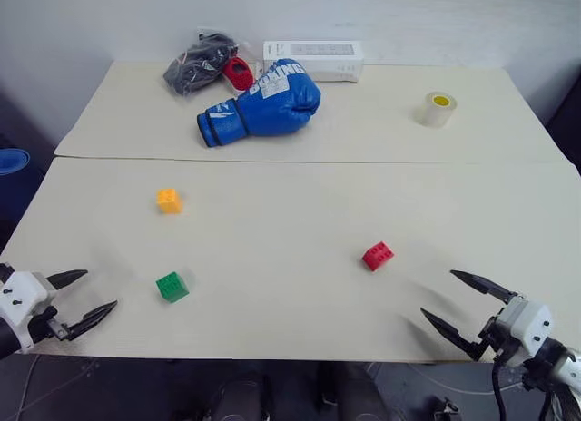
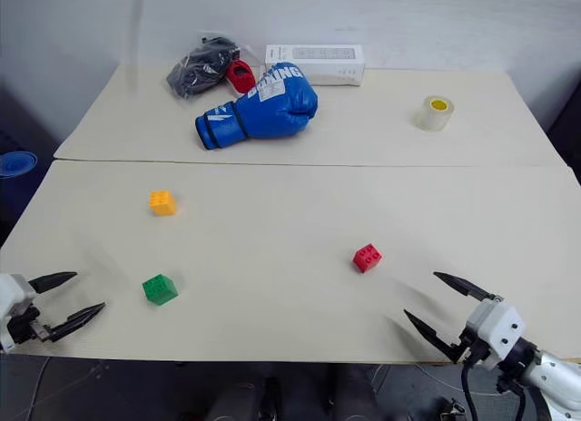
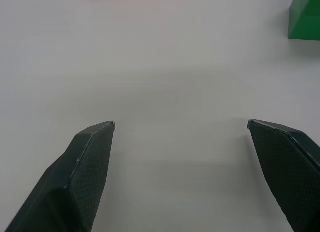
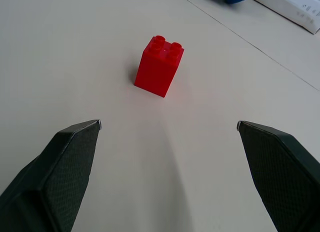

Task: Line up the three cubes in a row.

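Both tools stand spread wide and carry nothing: the left tool [image 1: 80, 300] hangs over the near left corner of the counter [image 1: 300, 203], the right tool [image 1: 461, 310] over the near right edge. That reads as a ready pose, each tool aimed inward at the cube closest to it.

Just ahead of the left tool and a little toward the middle sits the green cube [image 1: 172, 286]; in the left wrist view it lies off to one side of the fingers' line, so that tool would have to swing toward it first. Farther ahead of the same tool, well apart from the green one, is the orange-yellow cube [image 1: 169, 200]. The red cube [image 4: 159, 65] stands almost straight ahead of the right tool, between the lines of its two fingers but still some way off, studs up.

No two cubes touch, and they form a loose triangle, so by my judgement no lining-up is done yet.

Bare counter lies all around each cube. Beyond them, past the seam, a boxing glove [image 1: 263, 105], a tape roll [image 1: 440, 109] and a white box [image 1: 313, 59] sit far from both tools and should not interfere. Both tools work close to the near edge, so a cube nudged toward them could fall off.
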Controlling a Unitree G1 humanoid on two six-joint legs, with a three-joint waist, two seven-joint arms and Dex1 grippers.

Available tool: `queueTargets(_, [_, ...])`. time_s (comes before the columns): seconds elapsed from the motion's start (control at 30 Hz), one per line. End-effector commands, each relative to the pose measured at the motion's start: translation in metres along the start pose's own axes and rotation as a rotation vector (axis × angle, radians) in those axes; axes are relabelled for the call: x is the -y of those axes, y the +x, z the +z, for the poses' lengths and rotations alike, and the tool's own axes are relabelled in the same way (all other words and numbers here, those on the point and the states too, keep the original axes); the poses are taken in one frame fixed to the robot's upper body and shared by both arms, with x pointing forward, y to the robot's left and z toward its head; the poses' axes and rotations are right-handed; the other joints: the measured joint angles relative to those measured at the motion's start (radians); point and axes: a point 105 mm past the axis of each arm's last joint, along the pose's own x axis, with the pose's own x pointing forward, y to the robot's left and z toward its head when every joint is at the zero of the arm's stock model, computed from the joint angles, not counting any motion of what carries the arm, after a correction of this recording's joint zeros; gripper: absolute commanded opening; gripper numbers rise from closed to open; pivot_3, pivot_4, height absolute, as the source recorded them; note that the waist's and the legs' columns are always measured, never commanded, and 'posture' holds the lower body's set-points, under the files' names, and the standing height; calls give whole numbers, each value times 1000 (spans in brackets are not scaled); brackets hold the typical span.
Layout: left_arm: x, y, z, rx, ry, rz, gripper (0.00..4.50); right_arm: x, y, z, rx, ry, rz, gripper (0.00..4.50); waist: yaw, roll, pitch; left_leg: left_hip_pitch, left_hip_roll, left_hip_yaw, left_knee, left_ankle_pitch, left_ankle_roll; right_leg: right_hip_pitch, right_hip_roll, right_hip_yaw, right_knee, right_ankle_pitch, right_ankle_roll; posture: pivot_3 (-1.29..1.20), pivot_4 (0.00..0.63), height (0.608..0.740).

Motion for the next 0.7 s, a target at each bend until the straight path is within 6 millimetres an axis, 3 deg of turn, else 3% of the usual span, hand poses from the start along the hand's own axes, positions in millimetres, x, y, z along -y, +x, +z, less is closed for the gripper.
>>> queueTargets(0.03, [0,7,22,63,38,-34,4479,2,0,8,36,12,-42,4500,2,0,0,0,0,0,0,0,0,0,0,0,0,0,0,0,150,740])
queueTargets(0.27, [32,37,84,225,26,-276,4479,9,-34,-1,-26,146,-257,4500,21,0,0,0,0,0,0,0,0,0,0,0,0,0,0,0,150,740])
queueTargets(0.43, [66,57,117,303,121,-478,4479,-21,-57,-18,-76,231,-307,4500,20,1,0,0,0,0,0,1,-1,1,1,0,1,0,0,0,150,740])
queueTargets(0.53, [74,63,126,320,136,-533,4479,-28,-48,-21,-52,259,-322,4500,7,1,0,2,0,2,0,1,-1,1,1,2,2,0,0,0,150,740])
queueTargets(0.7, [80,69,139,341,166,-587,4479,-29,5,-4,62,282,-295,4500,-9,2,0,3,1,2,0,3,0,0,2,3,6,-1,-2,0,150,740])
